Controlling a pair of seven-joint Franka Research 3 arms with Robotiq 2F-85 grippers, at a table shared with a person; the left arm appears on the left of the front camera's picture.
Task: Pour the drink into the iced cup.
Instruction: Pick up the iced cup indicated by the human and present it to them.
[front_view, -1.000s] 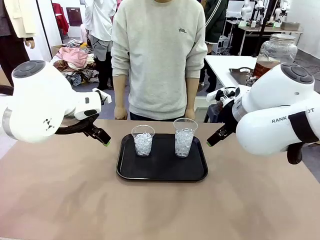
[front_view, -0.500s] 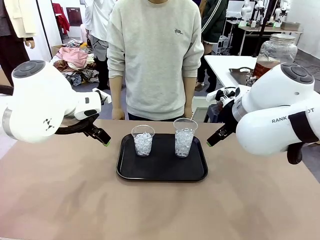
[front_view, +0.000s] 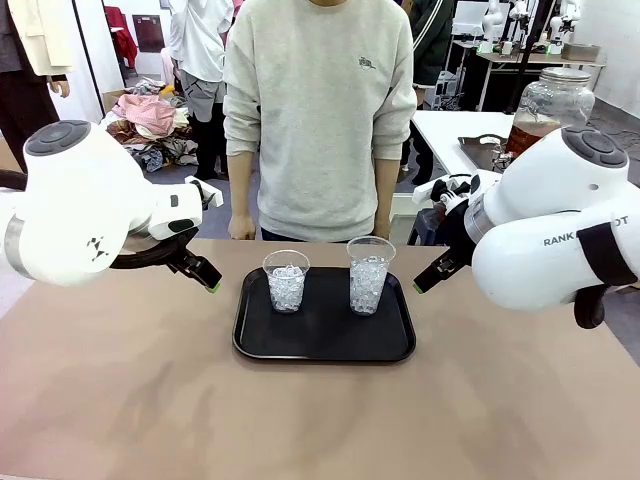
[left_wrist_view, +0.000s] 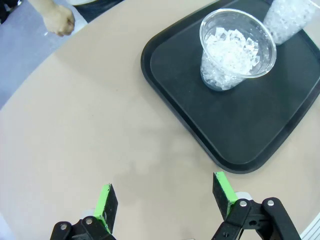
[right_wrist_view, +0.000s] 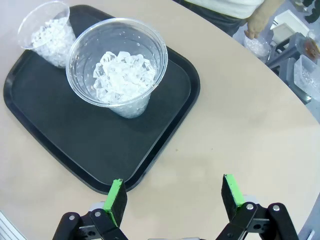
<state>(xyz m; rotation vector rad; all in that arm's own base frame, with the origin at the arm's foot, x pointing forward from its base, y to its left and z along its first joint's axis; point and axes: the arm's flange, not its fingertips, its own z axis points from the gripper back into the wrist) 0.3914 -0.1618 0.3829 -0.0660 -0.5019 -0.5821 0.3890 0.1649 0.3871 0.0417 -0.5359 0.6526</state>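
"RANK" and "OT" show on the right arm (front_view: 560, 230). Two here, short iced cup (front_view: 286, 281) and tall iced cup (front_view: 370, 275), on one black tray (front_view: 325, 345) on the desk (front_view: 150, 400). Left end effector (left_wrist_view: 164, 195) and right end effector (right_wrist_view: 174, 192) gape wide, empty; the drink (front_view: 524, 134) sits in a jar (front_view: 560, 100) on a back table (front_view: 445, 125).

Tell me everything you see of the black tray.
The black tray is a rounded-corner rectangle with a low raised rim, matte and plastic-looking. It lies flat on the tan table, at mid-table. Two clear ice-filled cups stand upright on its far half, the left cup and the right cup; its near half is bare.
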